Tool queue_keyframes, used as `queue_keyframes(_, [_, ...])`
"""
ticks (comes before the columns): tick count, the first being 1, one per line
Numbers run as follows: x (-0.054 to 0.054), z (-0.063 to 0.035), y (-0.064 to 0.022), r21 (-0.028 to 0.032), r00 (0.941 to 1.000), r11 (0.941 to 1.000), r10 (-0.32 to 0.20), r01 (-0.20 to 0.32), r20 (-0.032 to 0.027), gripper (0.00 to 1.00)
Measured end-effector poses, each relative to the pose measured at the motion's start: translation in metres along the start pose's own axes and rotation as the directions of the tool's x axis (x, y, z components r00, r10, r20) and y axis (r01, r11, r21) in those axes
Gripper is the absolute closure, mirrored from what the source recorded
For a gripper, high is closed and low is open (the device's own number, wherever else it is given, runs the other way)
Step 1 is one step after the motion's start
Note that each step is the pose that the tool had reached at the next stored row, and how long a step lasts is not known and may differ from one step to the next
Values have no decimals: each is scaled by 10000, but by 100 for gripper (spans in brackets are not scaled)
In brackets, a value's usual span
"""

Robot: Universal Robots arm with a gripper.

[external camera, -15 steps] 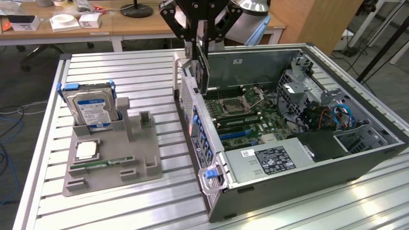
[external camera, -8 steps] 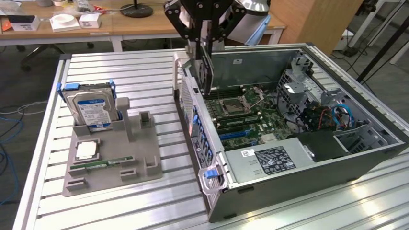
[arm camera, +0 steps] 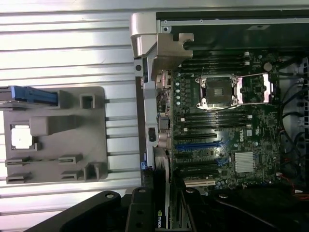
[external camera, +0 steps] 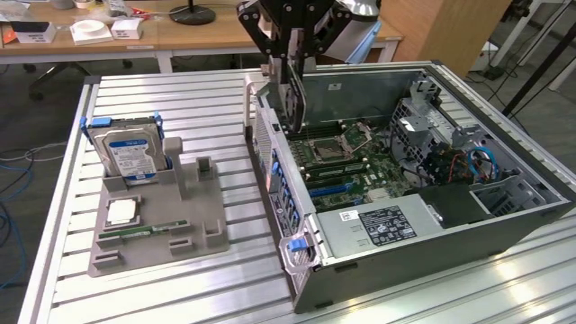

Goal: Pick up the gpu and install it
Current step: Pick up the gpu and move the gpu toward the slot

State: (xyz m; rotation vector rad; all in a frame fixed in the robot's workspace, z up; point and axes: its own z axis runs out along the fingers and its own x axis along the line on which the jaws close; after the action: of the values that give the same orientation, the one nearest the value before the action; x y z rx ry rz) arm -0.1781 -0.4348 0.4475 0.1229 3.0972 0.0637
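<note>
Slatted aluminium table point(external camera: 153, 297); wooden desks point(external camera: 207, 37) behind (white boxes point(external camera: 90, 32) on top); wooden cabinet point(external camera: 450, 27); grey floor point(external camera: 40, 128).

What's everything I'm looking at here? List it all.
table: one, silver slats, under everything.
computer case: one, black, open, on the table.
motherboard: one, green, inside the case.
tray: one, grey, beside the case.
hard drive: one, silver, blue-white label, standing in the tray.
processor chip: one, silver, lying in the tray.
memory stick: one, green, lying in the tray.
desk: one, wooden, behind the table.
gpu: one, dark, hanging above the case.
hand: one, black, shut on the gpu.
</note>
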Motion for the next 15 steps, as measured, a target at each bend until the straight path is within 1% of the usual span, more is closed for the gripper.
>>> queue_keyframes(15, [-124,5,10,0,10000,10000,0,0,0,74])
